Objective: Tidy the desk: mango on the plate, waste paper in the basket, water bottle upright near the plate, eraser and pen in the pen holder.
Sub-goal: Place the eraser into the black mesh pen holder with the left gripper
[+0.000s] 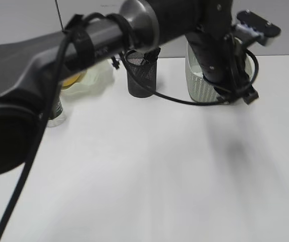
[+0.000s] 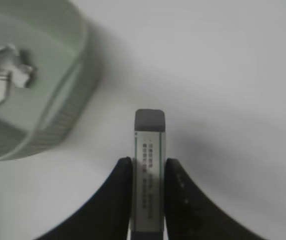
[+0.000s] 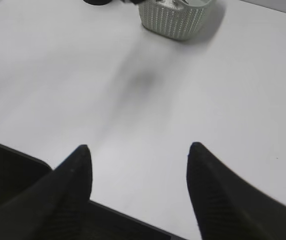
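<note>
My left gripper [image 2: 149, 167] is shut on the eraser [image 2: 149, 130], a white-sleeved block with a grey tip, and holds it above the desk [image 2: 232, 75] just in front of the basket [image 2: 68, 100]. The waste paper [image 2: 5, 75] lies inside the basket. In the exterior view the left arm reaches across to the basket [image 1: 199, 88], and the black mesh pen holder [image 1: 141, 75] stands to its left. The mango [image 1: 73, 79] sits in the plate [image 1: 96, 78]. The water bottle [image 1: 57, 113] stands upright beside the plate, partly hidden by the arm. My right gripper [image 3: 138, 152] is open and empty.
The right gripper hangs over the desk's near edge [image 3: 133, 212], with the basket [image 3: 172, 22] far ahead of it. The left arm [image 1: 83, 45] and its cable [image 1: 184, 101] block much of the exterior view.
</note>
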